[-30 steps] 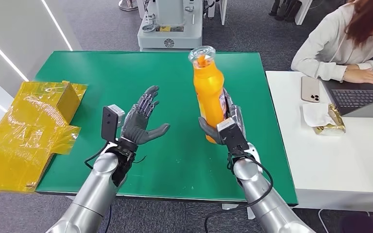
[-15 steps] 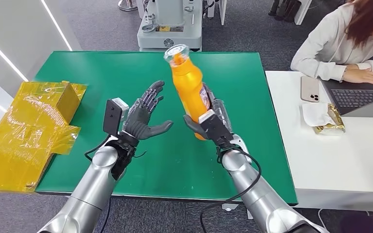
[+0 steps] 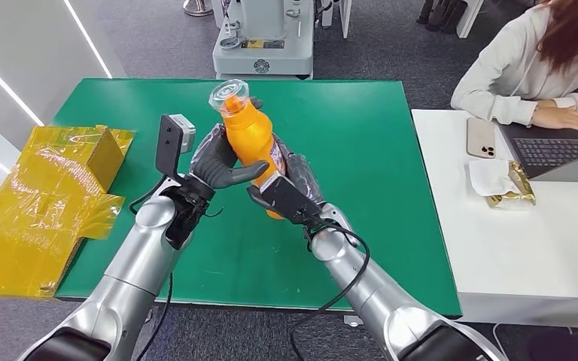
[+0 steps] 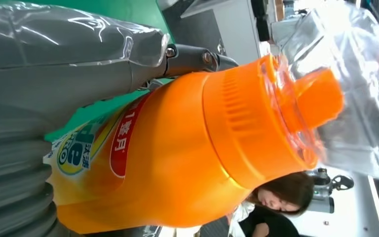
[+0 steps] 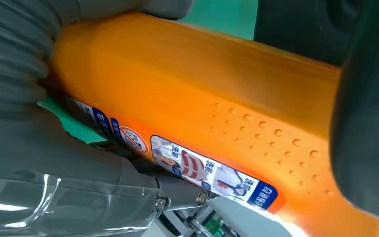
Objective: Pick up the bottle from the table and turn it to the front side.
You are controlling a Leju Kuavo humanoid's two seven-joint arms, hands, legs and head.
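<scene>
An orange bottle (image 3: 252, 139) with a clear cap (image 3: 229, 96) is held in the air over the green table (image 3: 369, 150), leaning with its cap toward the far left. My right hand (image 3: 286, 192) grips its lower body from the right. My left hand (image 3: 214, 162) is open around its upper body, fingers behind and thumb across the front. In the left wrist view the bottle (image 4: 177, 148) lies against the palm, its label showing. The right wrist view shows the bottle's (image 5: 202, 84) side and a strip of its label between the fingers.
A yellow wrapped box (image 3: 45, 195) lies at the table's left edge. To the right stands a white table (image 3: 512, 248) with a phone (image 3: 480, 138), a laptop (image 3: 561, 150) and a snack packet (image 3: 508, 184); a person (image 3: 542, 68) sits there. A grey machine base (image 3: 263, 37) stands beyond the far edge.
My right hand has carried the bottle leftward, tilting it, into my left hand. The left hand, open as before, is now around the bottle's upper body.
</scene>
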